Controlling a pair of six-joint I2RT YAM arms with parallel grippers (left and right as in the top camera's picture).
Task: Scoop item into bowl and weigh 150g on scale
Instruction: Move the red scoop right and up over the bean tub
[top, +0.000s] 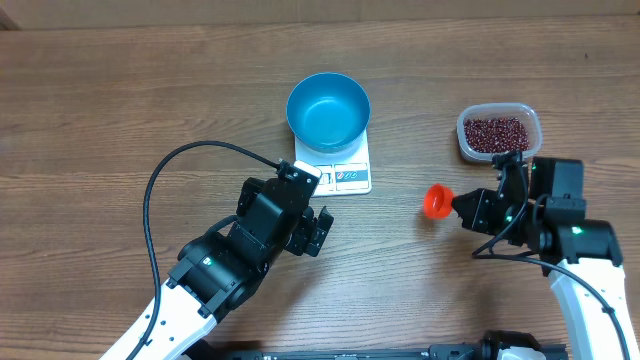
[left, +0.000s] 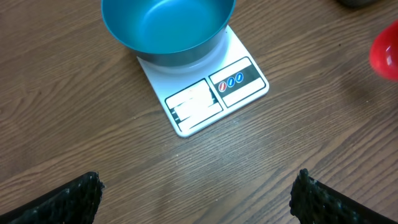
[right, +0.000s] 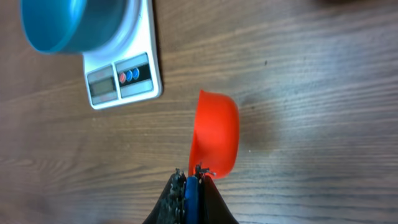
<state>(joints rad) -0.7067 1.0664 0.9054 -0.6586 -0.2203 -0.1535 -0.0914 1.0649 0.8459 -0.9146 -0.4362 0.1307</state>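
Red beans lay heaped in a clear tub at the right of the table, well apart from the blue bowl. The bowl sat on the white scale and looked empty. The right gripper was pinched tight on the thin blue handle of an orange-red scoop, which hung over bare wood between scale and tub. The left gripper stood spread wide, holding nothing, just in front of the scale.

Trouble seemed likeliest at the handle. With so narrow a grip, the scoop might twist in the jaws when pushed into the heap, or tilt once loaded and spill beans across the gap. Nothing braced the tub, so a firm push might slide or tip it. A knock to the bowl could shift it on the scale and spoil the reading, and a heavy pour could overshoot the target.

The scale's display was too small to read. The overhead view showed the scoop's hollow, and it carried no beans. Only the overhead view showed the tub whole.
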